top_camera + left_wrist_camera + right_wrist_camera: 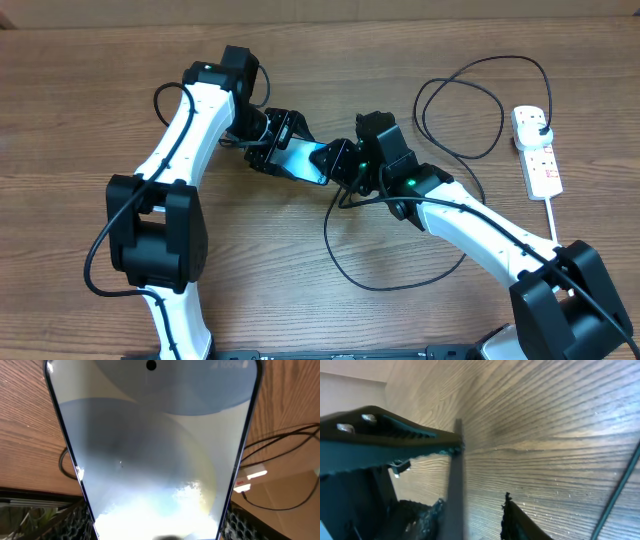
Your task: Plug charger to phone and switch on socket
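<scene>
The phone (303, 157) is lit light blue and held off the table at the middle. My left gripper (272, 140) is shut on its left end; in the left wrist view the screen (155, 450) fills the frame between the two fingers (157, 527). My right gripper (345, 165) is at the phone's right end. In the right wrist view the fingers (472, 520) stand apart around the phone's thin edge (455, 485). The charger cable (400, 285) loops over the table, its plug (540, 124) in the white socket (538, 155). The connector tip is hidden.
The black cable makes a second loop (460, 110) at the back right. In the left wrist view the socket (247, 480) and cable (280, 440) lie to the right. The cable (620, 485) also crosses the right wrist view's right edge.
</scene>
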### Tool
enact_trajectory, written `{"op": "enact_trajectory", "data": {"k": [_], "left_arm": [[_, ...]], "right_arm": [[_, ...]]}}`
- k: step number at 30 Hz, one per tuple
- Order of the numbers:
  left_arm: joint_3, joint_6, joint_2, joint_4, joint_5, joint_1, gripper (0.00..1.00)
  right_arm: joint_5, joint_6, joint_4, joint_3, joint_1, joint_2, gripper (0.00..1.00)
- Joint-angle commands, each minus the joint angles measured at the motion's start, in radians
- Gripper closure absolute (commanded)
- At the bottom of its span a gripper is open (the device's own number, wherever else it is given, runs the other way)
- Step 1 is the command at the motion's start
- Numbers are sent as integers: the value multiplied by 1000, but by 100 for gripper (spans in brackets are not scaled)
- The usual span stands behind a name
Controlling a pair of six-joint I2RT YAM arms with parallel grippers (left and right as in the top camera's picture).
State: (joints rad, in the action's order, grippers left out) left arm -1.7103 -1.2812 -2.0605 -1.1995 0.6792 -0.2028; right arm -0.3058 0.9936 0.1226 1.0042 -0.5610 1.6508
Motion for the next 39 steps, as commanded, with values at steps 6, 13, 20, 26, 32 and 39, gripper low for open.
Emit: {"op": "enact_trajectory", "data": {"k": [6,13,20,26,32,39], "left_arm": [[-29,-14,9,0,13,-21,36],[-29,-14,9,0,13,-21,37],[-29,-14,9,0,21,-21,37],[-29,-17,9,0,21,-21,37],[-29,-17,9,0,20,-21,36],[-29,-17,9,4,20,-21,8]], "right_arm": [[13,6,-13,18,-10,1,74],[18,5,-8,18,-34,1,78],[18,6,-5,18,-34,1,85],[18,5,-6,18,-34,1,91],[24,6,-14,18,-32,1,96],[24,10,-33,18,-31,-1,96]]}}
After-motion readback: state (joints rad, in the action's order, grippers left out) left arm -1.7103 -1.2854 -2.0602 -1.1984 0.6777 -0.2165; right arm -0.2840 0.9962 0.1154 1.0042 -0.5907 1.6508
